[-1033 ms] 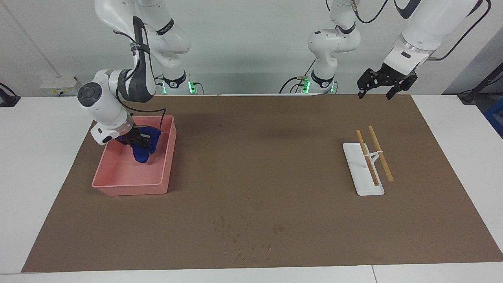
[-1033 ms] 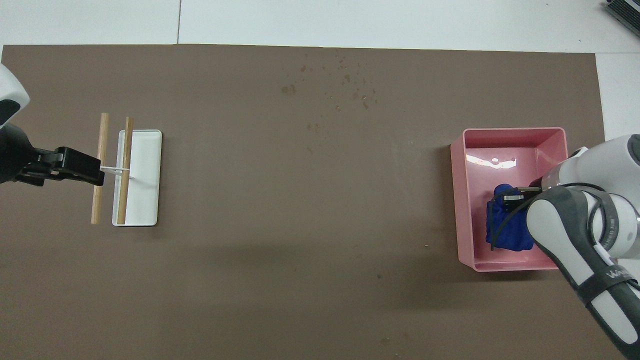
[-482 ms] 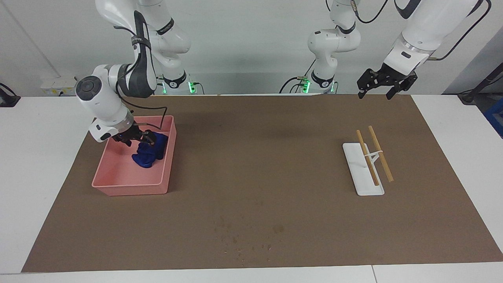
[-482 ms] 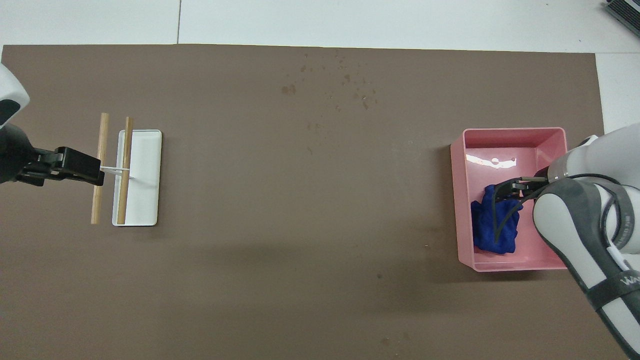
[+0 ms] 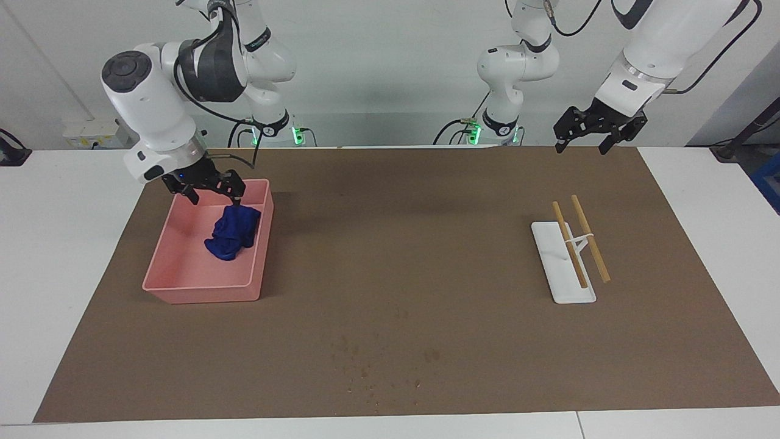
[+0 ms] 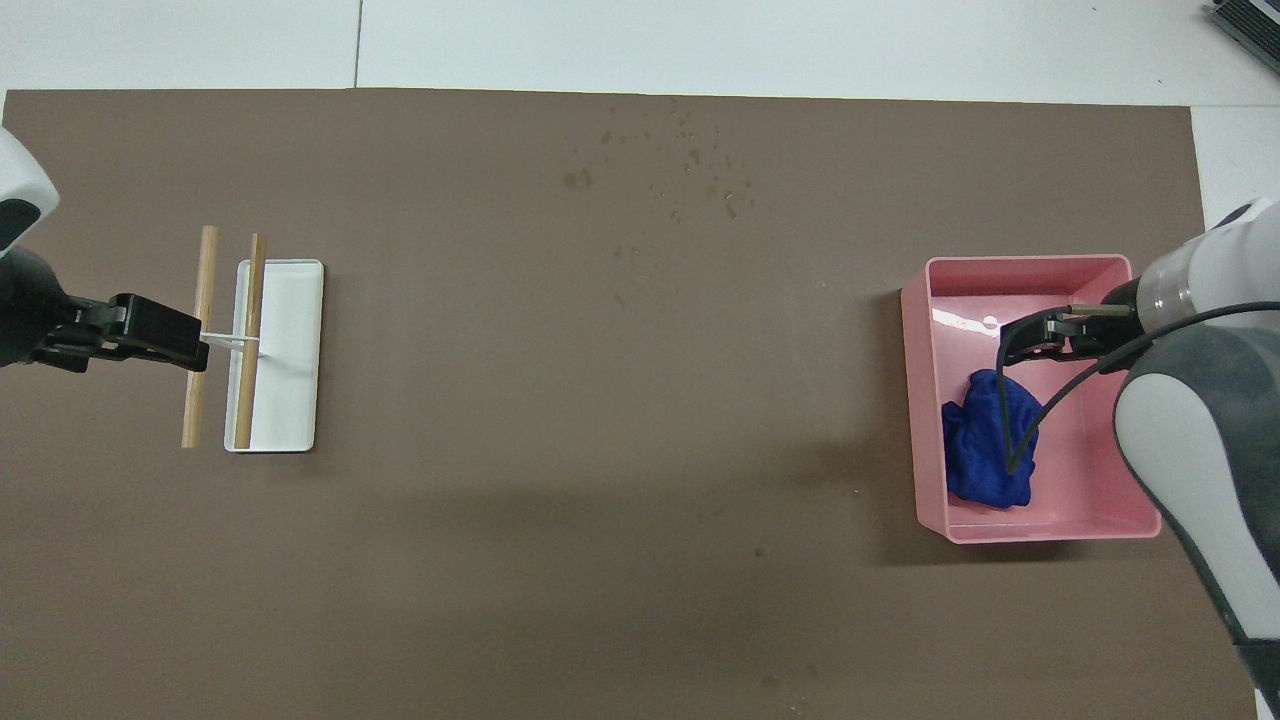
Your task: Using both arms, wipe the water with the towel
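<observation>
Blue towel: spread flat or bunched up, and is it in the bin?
Bunched up. The blue towel lies crumpled in the pink bin, and the right gripper is open above it.

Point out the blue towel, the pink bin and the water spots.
blue towel [image 5: 231, 235], facing view, middle of the crumpled cloth.
pink bin [image 5: 201, 292], facing view, its outer wall farthest from the robots.
water spots [image 6: 690, 160], overhead view, centre of the scattered patch.

Could not tell whether the right gripper [image 5: 212, 190] touched the towel [image 5: 231, 235] just beneath its fingertip. Lost a thin strip of towel under the black cable [image 6: 1015, 420] trailing from that claw. Lost one corner of the pink tray [image 6: 925, 400], beside the claw, under the arm. Saw the left gripper [image 6: 190, 340] cut short past its wrist by the overhead edge. Could not count the water [image 5: 372, 366] specks, well apart from both claws.
</observation>
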Tool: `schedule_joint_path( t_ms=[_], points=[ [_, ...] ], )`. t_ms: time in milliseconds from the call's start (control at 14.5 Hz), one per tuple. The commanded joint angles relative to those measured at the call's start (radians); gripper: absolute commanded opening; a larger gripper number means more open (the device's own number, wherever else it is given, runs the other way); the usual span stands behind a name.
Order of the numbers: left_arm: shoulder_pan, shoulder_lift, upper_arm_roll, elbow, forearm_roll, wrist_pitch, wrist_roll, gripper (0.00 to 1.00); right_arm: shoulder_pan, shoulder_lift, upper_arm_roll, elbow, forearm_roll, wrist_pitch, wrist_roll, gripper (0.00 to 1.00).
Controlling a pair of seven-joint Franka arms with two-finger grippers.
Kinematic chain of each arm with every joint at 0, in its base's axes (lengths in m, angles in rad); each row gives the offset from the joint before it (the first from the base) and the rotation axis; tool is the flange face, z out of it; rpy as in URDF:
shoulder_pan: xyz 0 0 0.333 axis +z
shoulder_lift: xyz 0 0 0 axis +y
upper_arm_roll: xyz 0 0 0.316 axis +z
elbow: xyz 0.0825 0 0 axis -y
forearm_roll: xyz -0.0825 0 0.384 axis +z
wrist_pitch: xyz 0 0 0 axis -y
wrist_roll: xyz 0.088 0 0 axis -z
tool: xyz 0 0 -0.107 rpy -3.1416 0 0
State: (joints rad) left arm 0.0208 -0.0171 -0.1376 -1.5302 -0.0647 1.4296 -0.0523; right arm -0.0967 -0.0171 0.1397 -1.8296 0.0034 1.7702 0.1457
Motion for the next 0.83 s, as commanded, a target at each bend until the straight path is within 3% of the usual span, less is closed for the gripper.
schedule_joint_path(
  t_ms=[0, 757],
  points=[
    [0.016, -0.029, -0.011, -0.028, 0.017, -0.006, 0.009, 1.0, 0.024, 0.019, 0.006, 0.09, -0.022, -0.058, 0.073, 1.0],
    [0.016, -0.029, -0.011, -0.028, 0.017, -0.006, 0.009, 1.0, 0.014, 0.019, -0.011, 0.3, -0.025, -0.255, 0.068, 1.0]
  ],
)
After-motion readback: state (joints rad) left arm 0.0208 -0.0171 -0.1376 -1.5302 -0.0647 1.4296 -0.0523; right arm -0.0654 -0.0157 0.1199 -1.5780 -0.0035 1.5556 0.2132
